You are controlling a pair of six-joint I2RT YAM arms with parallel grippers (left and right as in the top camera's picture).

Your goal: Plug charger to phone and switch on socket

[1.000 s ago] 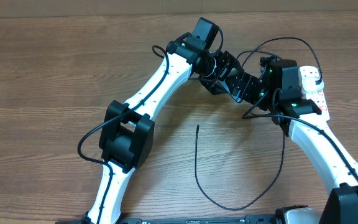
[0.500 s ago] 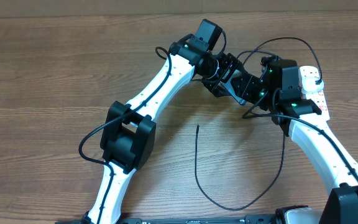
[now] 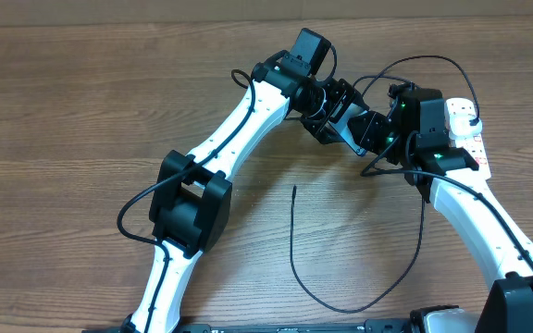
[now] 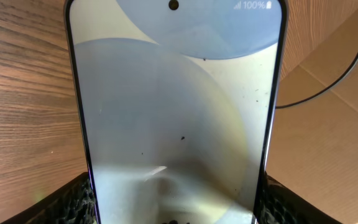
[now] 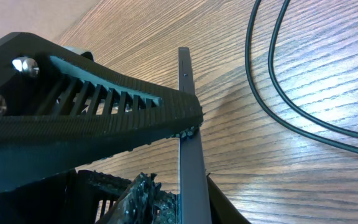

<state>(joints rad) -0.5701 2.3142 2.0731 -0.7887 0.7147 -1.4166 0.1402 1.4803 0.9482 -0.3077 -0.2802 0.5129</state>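
Overhead: the left gripper (image 3: 333, 104) and right gripper (image 3: 370, 129) meet near the far side of the tabletop (image 3: 81, 111). Over the last second the right jaws have drawn in, while both arms barely shifted. That looks like a handover or regrasp of the phone (image 4: 176, 112), which is hidden between them here. The charger (image 3: 293, 242) lies in a loose curve on the wood nearer the robot, its tip free and untouched. The socket (image 3: 471, 141) sits just behind the right arm. Plugging in has not begun.

Left wrist: the lit screen fills the view, its long edges clamped between the left pads (image 4: 74, 200). Brown cardboard (image 4: 334, 143) stands beyond the wood-grain surface.

Right wrist: the phone is seen edge-on. One ribbed finger (image 5: 135, 124) presses its face, and the right jaws are still closing on it, though the other finger is mostly hidden.
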